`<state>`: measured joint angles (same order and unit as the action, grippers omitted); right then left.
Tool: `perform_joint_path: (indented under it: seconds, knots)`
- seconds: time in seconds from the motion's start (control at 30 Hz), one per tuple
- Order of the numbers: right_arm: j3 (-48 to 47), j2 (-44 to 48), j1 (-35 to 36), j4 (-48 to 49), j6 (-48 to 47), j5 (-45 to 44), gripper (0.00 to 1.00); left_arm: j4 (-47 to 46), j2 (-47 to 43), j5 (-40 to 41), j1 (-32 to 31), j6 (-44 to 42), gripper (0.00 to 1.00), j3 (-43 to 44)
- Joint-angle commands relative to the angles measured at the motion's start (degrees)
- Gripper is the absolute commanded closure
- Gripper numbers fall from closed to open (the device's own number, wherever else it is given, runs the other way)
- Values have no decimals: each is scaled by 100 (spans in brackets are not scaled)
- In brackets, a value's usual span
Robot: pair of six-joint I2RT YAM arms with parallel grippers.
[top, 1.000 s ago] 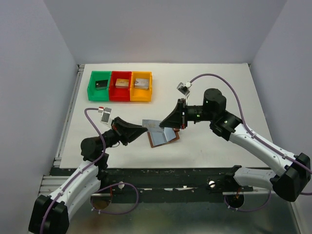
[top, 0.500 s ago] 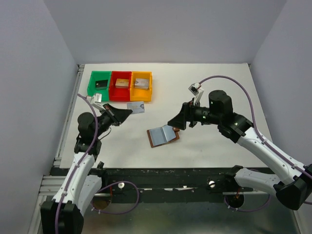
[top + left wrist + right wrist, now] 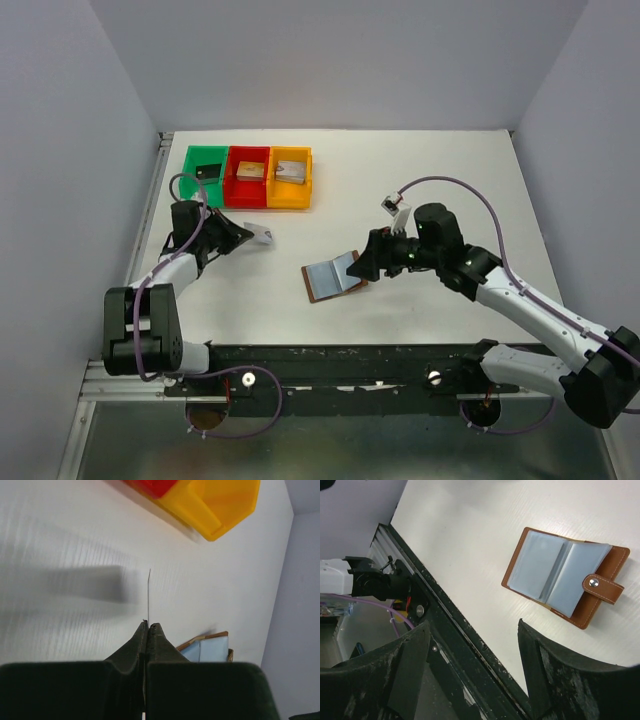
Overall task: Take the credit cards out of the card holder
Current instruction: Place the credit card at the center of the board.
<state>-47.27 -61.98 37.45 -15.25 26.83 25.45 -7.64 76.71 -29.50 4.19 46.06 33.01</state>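
White bench [image 3: 420, 180], grey walls [image 3: 330, 60] on three sides. Row of green tray [image 3: 186, 180], red tray [image 3: 246, 196] and orange tray [image 3: 290, 199] at far left, a small block in each.

Open card holder [image 3: 328, 280] flat at mid-bench, light blue sleeves up, snap tab [image 3: 603, 588] at one end. Sits below the right fingers [image 3: 545, 670]. Those stand wide apart, nothing between them. In the right wrist view, holder out ahead of the tips, touching neither.

Together on the other side: left fingers [image 3: 156, 642], clamped on one light grey card [image 3: 263, 236]. Edge-on in the left wrist view, sticking out past the tips, shadow cast on the bench. Card well left of the card holder, in front of the red and orange trays.

Pose: left arm [image 3: 190, 235] pulled in along the bench's left side, wrist pointing right. Raised reach for the right arm [image 3: 500, 290], in from the near-right corner, wrist pointing left at the holder.

Versus a second ago: both sets of fingers then met over the card holder, card held between them. Since then left arm swung out left with the card; right fingers opened up. Card holder in the same spot.
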Motion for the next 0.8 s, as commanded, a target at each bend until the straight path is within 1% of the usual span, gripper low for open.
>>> perform_joint_path:
  seconds: [0.0, 0.1, 0.27, 0.37, 0.5, 0.57, 0.6, 0.63, 0.7, 0.77]
  knots:
    - [183, -51, 43, 417, 191, 215, 22, -168, 642, -214, 231, -387, 100, 574]
    - [183, -104, 43, 382, 174, 206, 22, -378, 1003, -276, 337, -396, 100, 636]
    - [139, -192, 43, 356, 165, 232, 22, -791, 1636, -785, 539, -361, 100, 750]
    - [113, -262, 43, 364, 130, 293, 22, -704, 1926, -1031, 609, -484, 100, 987]
    - [69, -368, 43, 373, 112, 311, 21, -459, 2085, -1076, 627, -686, 99, 1189]
    - [33, -403, 43, 329, 103, 250, 21, -283, 2103, -997, 645, -791, 87, 1251]
    - [16, -420, 43, 312, 86, 241, 21, -230, 2103, -953, 636, -827, 78, 1277]
    - [7, -429, 43, 294, 68, 232, 21, -160, 2094, -935, 645, -853, 73, 1295]
    - [-19, -447, 43, 268, 42, 223, 21, -10, 2076, -874, 662, -932, 66, 1365]
    - [-37, -473, 43, 233, 24, 215, 20, 69, 2050, -812, 662, -1002, 62, 1392]
